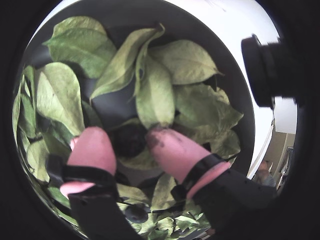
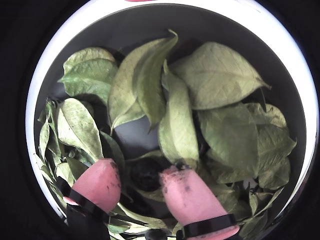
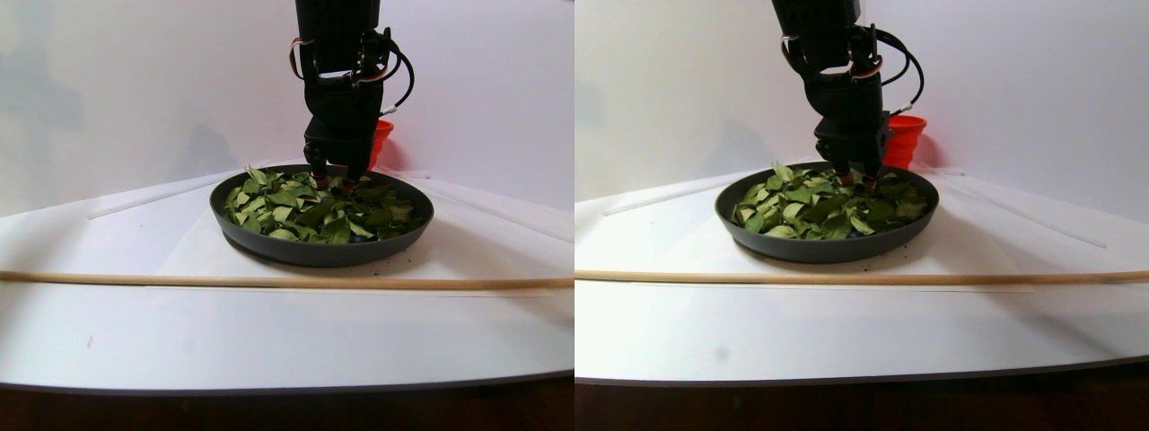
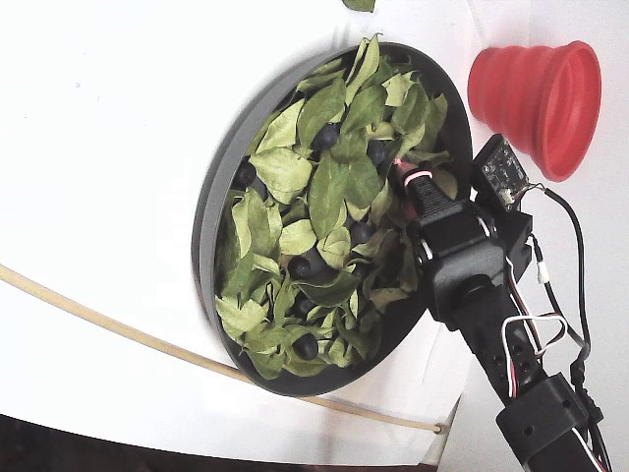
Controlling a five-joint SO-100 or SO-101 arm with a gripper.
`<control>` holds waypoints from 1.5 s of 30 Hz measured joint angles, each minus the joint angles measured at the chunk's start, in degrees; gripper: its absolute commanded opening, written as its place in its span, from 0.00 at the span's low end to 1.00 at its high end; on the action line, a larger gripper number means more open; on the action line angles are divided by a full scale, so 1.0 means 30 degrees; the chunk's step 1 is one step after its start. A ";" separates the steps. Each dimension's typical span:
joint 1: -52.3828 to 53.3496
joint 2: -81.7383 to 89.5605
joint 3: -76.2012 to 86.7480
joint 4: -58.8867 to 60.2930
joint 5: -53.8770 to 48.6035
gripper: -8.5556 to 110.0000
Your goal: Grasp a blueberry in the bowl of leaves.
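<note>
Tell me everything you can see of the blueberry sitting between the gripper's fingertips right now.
The blueberry is small, round and very dark, almost black with a dull skin. It lies low in the bowl, on and half under the leaves, directly between the two pink fingertips of the gripper. In both wrist views the tips flank it closely; whether they press it I cannot tell. A long leaf's tip overhangs its upper right edge.

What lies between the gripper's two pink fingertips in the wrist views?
A dark blueberry among the leaves, between the gripper's fingertips in both wrist views.
</note>
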 measured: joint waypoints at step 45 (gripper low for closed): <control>0.0000 -0.0176 0.0937 -0.0674 -0.1465 0.15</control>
